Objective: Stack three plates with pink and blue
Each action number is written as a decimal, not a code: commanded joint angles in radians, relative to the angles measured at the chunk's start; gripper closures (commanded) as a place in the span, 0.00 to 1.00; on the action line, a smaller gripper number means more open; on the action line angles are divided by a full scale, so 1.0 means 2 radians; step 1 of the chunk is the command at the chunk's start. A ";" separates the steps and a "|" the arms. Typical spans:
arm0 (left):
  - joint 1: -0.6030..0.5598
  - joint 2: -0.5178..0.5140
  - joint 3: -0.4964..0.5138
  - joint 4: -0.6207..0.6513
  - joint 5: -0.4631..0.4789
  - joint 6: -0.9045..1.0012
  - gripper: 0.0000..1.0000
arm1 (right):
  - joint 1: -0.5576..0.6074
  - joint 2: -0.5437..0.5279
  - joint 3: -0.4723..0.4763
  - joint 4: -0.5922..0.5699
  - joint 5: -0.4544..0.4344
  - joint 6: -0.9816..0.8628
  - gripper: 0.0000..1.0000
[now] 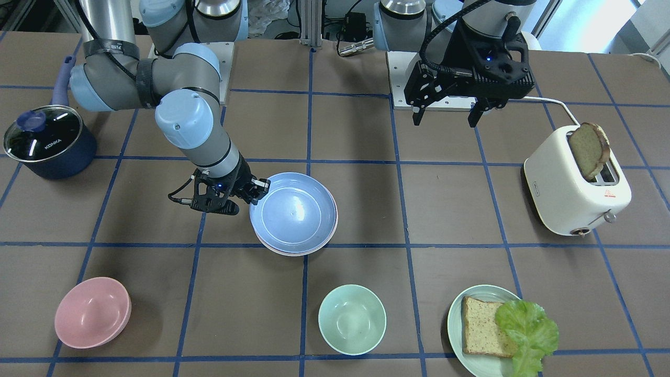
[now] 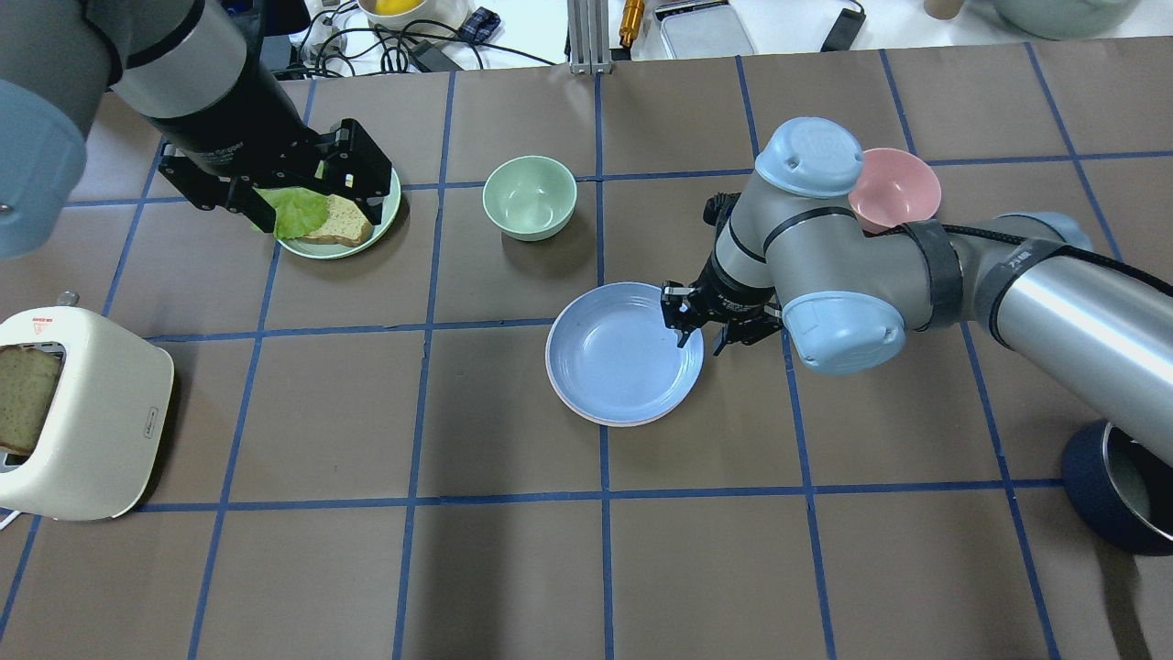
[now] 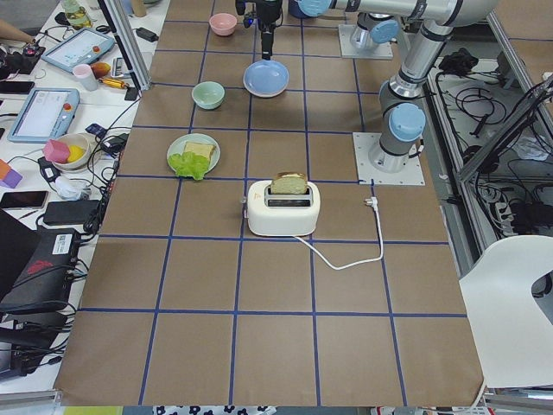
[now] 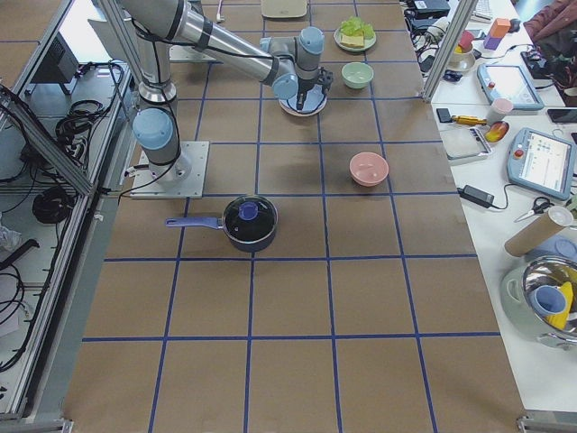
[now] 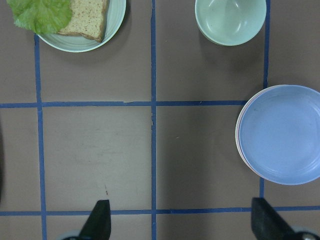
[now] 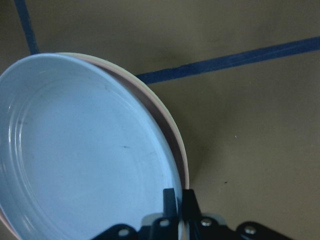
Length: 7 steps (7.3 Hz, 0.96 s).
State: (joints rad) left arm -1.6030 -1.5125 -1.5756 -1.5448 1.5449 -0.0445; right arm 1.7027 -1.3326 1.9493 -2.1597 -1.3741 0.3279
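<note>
1. Releasing the blue plate (image 6: 85, 155) at its rim, the right gripper (image 6: 178, 197) has its fingers parting around that edge, one inside and one outside.
2. Directly beneath the blue plate sits the pink plate (image 6: 167, 125). Its rim peeks out beside the fingers, with a shadowed gap between the two rims.
3. Under those two, I cannot tell whether a cream plate lies there.
4. Well away from the stack, the left gripper (image 5: 182, 222) hangs spread wide, holding nothing.
5. Blue-on-pink looks nearly done; what seems left is finishing the release and accounting for the third plate.
</note>
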 commanded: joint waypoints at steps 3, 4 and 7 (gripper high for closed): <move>0.000 0.000 0.000 0.000 0.000 0.000 0.00 | -0.001 -0.007 -0.049 0.021 -0.025 -0.006 0.19; 0.000 0.000 0.000 0.000 0.000 0.000 0.00 | -0.002 -0.007 -0.071 0.042 -0.032 -0.016 0.19; 0.000 0.000 0.000 0.000 0.000 0.000 0.00 | -0.023 -0.009 -0.147 0.126 -0.067 -0.096 0.19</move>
State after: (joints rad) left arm -1.6030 -1.5125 -1.5754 -1.5447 1.5447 -0.0445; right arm 1.6792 -1.3498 1.7168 -1.9775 -1.4837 0.2049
